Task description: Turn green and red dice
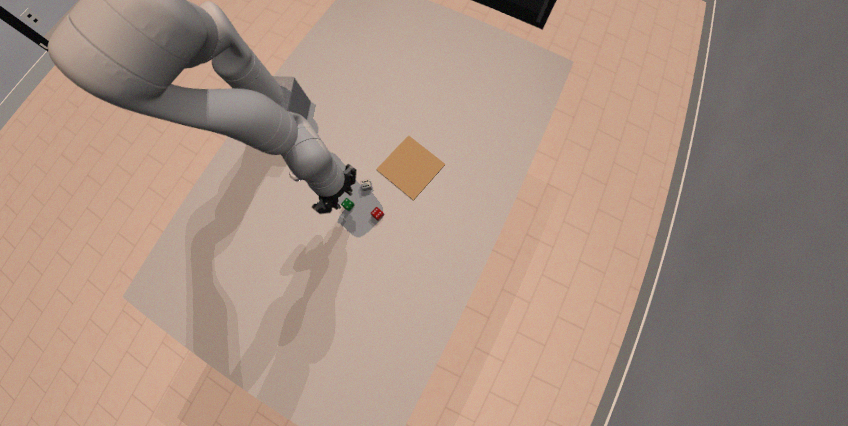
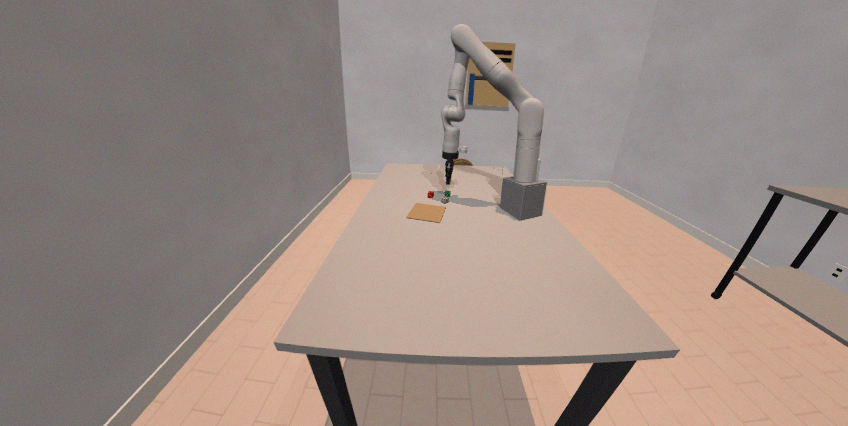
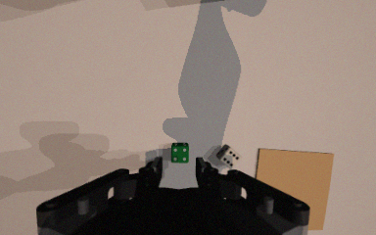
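my hand (image 3: pixel 179 168) part-closed, gripping nothing, above green die (image 3: pixel 180 153). descend straight, centre die between fingers; avoid white die (image 3: pixel 228 156) beside it.

Red die (image 1: pixel 377 213) pips too small to read from top, out of wrist frame. Mat (image 3: pixel 295 186) lower edge hidden behind gripper (image 3: pixel 179 168) body. White die (image 2: pixel 443 199) face unreadable in exterior view.

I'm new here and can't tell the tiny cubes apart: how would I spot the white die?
Find the tan square mat on the table. Just off its corner nearest the arm sits the white die. It is the only pale one; the green die and red die lie farther from the mat.
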`<act>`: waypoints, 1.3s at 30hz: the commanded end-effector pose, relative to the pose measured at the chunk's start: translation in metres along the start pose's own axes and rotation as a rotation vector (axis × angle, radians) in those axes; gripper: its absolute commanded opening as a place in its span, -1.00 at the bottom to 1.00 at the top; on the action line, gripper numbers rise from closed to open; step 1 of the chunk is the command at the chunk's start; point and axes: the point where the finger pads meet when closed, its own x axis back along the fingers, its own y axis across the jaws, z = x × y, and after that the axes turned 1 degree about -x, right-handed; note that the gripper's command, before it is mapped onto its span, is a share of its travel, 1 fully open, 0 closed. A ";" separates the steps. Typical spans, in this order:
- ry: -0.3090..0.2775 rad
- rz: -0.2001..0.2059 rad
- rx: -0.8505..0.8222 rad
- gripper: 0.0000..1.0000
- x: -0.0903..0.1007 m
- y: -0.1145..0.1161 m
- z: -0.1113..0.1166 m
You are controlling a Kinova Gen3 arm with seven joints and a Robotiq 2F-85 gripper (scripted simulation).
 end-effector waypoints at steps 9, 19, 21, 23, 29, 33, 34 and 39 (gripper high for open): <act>0.005 -0.001 0.005 -0.19 -0.011 0.002 0.001; 0.006 -0.001 0.005 -0.19 -0.019 0.001 0.001; 0.005 -0.001 0.005 -0.19 -0.021 0.001 0.001; 0.006 -0.001 0.005 -0.19 -0.024 0.001 0.001; 0.005 -0.001 0.005 -0.19 -0.029 0.001 0.001; 0.005 -0.001 0.005 -0.19 -0.033 0.001 0.001; 0.005 -0.001 0.005 -0.19 -0.034 0.001 0.001; 0.005 -0.001 0.005 -0.19 -0.036 0.001 0.001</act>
